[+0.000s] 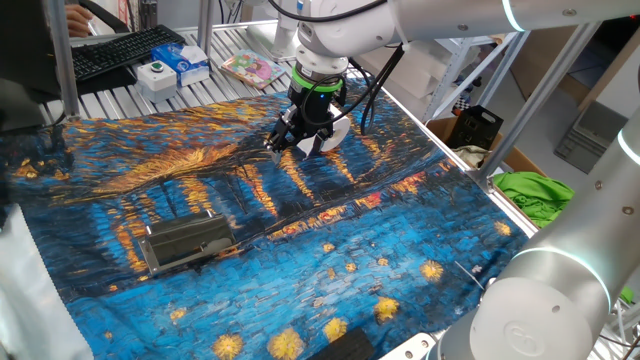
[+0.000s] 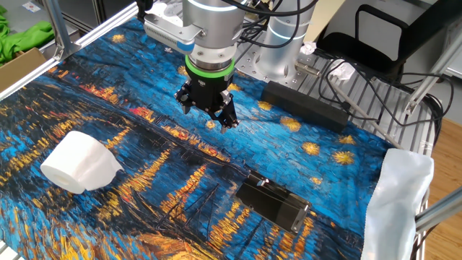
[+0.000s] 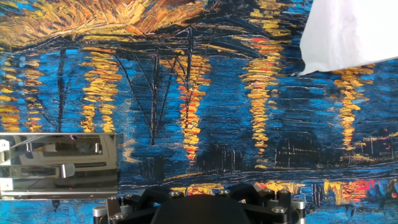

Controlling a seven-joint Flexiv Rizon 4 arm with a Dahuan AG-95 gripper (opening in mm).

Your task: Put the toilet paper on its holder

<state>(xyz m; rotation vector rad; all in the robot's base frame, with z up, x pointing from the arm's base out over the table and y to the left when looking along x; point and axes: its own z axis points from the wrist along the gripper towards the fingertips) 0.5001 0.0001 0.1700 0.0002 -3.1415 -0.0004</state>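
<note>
Our claw (image 2: 208, 108) hangs spread and empty; squeezing the soft toilet paper (image 2: 79, 163) could, we judge, crush its core before the holder (image 2: 274, 203).

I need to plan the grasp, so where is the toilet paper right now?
The toilet paper lies on the painted cloth at the left of the other fixed view, apart from the gripper and far from the holder.

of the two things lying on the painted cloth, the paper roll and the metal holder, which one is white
The toilet paper: a soft white roll lying on its side on the cloth. The holder is a flat, shiny grey-metal bracket.
</note>
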